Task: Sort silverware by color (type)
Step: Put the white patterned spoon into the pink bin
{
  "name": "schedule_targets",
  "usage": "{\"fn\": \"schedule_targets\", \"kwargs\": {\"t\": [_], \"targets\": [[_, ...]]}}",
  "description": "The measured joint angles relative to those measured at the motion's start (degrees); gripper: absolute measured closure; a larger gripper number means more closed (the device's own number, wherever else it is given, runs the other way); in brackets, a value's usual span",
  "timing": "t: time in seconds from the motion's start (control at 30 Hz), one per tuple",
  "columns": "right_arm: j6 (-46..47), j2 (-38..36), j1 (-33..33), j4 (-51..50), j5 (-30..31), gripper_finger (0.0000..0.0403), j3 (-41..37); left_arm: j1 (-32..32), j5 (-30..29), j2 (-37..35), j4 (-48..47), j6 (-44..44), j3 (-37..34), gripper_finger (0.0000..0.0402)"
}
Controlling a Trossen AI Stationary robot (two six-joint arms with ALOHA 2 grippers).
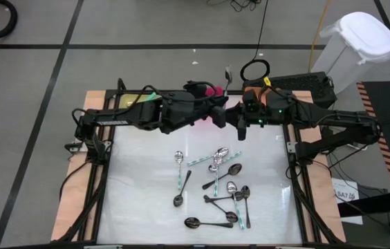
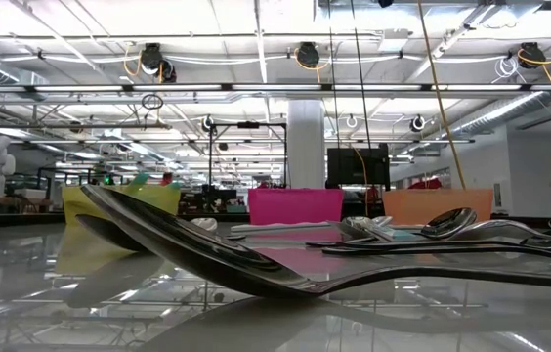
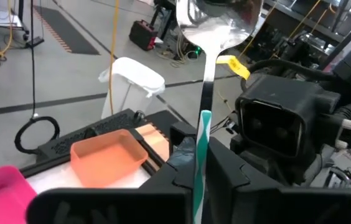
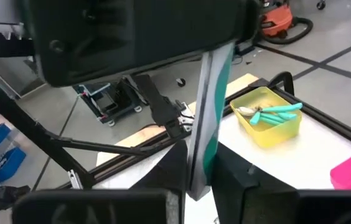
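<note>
A teal-handled spoon [image 3: 203, 144] hangs in the air over the table's far middle, its shiny bowl [image 3: 218, 23] uppermost. My left gripper [image 3: 196, 184] and my right gripper [image 4: 199, 180] meet there fingertip to fingertip, both shut on its handle. In the high view the spoon's bowl end [image 1: 228, 73] sticks out past the two grippers toward the far edge. Several more spoons [image 1: 217, 181], teal-handled, silver and dark, lie flat on the white table top. My left gripper pinches the spoon's teal handle [image 3: 201, 163] between its two fingers, coming about level from the table's left. The fingers lie across the handle. The spoon stands nearly upright, bowl up, clear of the table. My right gripper pinches the same handle [image 4: 204, 147] between its two fingers, coming about level from the table's right, across the handle. The handle runs up from these fingers into the left gripper just above.
Along the far edge stand a yellow bin [image 4: 267, 119] holding teal spoons, a pink bin [image 3: 1, 186] and an orange bin [image 3: 108, 158]. In the low view one spoon [image 2: 207, 244] lies close in front of the camera. A white lidded bin [image 1: 358, 43] stands off the table.
</note>
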Motion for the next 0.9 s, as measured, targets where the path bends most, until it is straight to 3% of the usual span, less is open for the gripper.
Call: {"fn": "schedule_targets", "kwargs": {"t": [0.43, 0.77, 0.9], "targets": [[3.5, -2.3, -1.3, -5.6, 0.0, 0.0363, 0.0, 0.1, 0.3, -0.4, -4.5, -2.6, 0.9, 0.0281], [5.9, -8.0, -1.3, -14.5, -0.2, 0.0363, 0.0, 1.1, 0.4, -0.5, -21.0, -0.5, 8.5, 0.0273], [5.9, -9.6, -2.2, -16.5, -6.8, 0.0363, 0.0, 2.1, 0.7, -0.5, -25.1, -0.6, 10.1, 0.0273]]}}
